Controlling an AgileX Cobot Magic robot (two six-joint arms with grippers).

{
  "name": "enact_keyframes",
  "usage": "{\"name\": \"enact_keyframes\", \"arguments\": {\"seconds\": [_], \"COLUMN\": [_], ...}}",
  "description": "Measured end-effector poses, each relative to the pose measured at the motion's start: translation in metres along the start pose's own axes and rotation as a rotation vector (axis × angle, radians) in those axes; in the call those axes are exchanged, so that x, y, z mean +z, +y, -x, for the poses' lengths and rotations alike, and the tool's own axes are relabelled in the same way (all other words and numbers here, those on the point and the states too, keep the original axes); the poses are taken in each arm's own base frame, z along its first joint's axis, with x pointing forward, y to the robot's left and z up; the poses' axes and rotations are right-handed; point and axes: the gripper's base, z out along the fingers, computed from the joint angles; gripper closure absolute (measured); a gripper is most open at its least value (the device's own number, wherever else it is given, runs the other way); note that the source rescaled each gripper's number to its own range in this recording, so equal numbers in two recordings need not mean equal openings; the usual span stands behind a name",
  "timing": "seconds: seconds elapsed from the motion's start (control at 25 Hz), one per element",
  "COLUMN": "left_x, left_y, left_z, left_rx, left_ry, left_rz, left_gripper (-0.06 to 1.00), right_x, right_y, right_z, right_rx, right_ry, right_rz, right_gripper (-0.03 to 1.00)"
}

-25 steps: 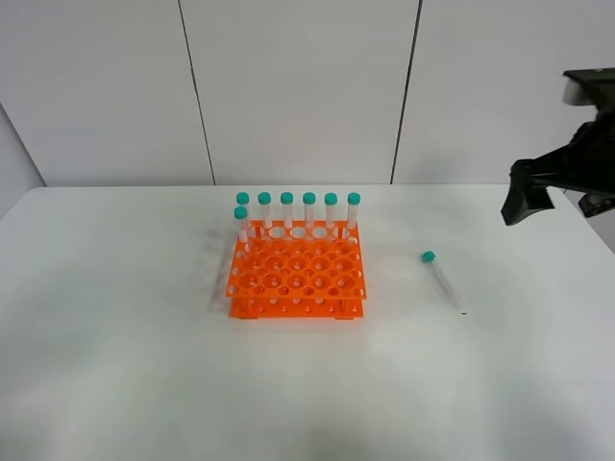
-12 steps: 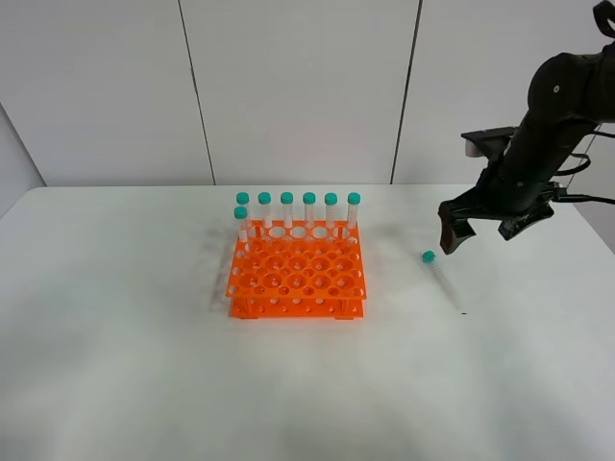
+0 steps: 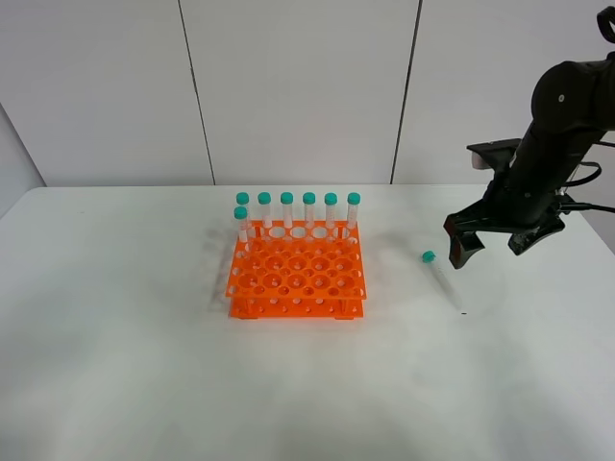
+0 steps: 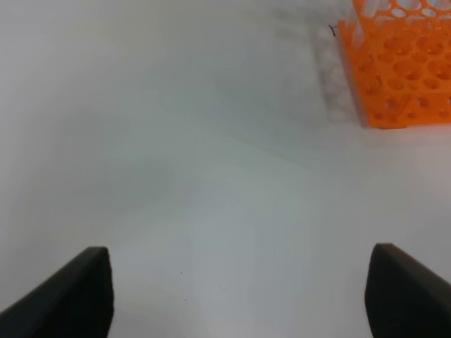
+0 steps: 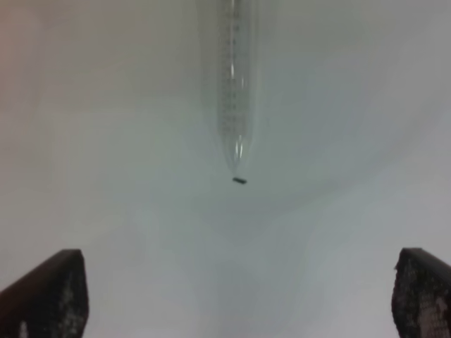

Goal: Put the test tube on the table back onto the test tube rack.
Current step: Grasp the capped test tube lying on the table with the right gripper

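Note:
The test tube [image 3: 443, 279] lies flat on the white table [image 3: 115, 336], right of the orange test tube rack [image 3: 296, 274], with its teal cap pointing toward the back. My right gripper [image 3: 495, 246] hovers open just right of and above the tube. In the right wrist view the clear tube [image 5: 235, 84] shows with its conical tip toward the open gripper [image 5: 232, 296], apart from it. My left gripper [image 4: 239, 296] is open and empty over bare table. The rack's corner [image 4: 398, 63] shows in the left wrist view.
Several teal-capped tubes [image 3: 298, 209] stand in the rack's back row, and one more [image 3: 241, 223] stands just in front at the left end. A small dark speck [image 5: 239, 180] lies on the table by the tube's tip. A white panelled wall stands behind the table.
My right arm has come in from the right edge and dropped toward the lying tube, then shifted slightly right and lower. The tube and rack have not moved.

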Motion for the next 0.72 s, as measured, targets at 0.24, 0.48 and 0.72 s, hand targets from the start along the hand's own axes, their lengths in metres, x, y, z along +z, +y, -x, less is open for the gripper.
{"name": "enact_keyframes", "arguments": {"seconds": [0.24, 0.48, 0.72], "left_x": [0.0, 0.0, 0.0], "left_y": [0.0, 0.0, 0.0], "left_z": [0.0, 0.0, 0.0], "left_rx": [0.0, 0.0, 0.0], "left_ry": [0.0, 0.0, 0.0], "left_rz": [0.0, 0.0, 0.0], "left_gripper": [-0.04, -0.04, -0.04], "right_x": [0.012, 0.038, 0.067], "right_y": [-0.001, -0.002, -0.013], "right_z": [0.016, 0.028, 0.03], "right_rx": [0.039, 0.047, 0.068], "right_ry": [-0.063, -0.01, 0.018], "right_rz": [-0.004, -0.004, -0.012], "right_gripper": [0.03, 0.03, 0.03]}}
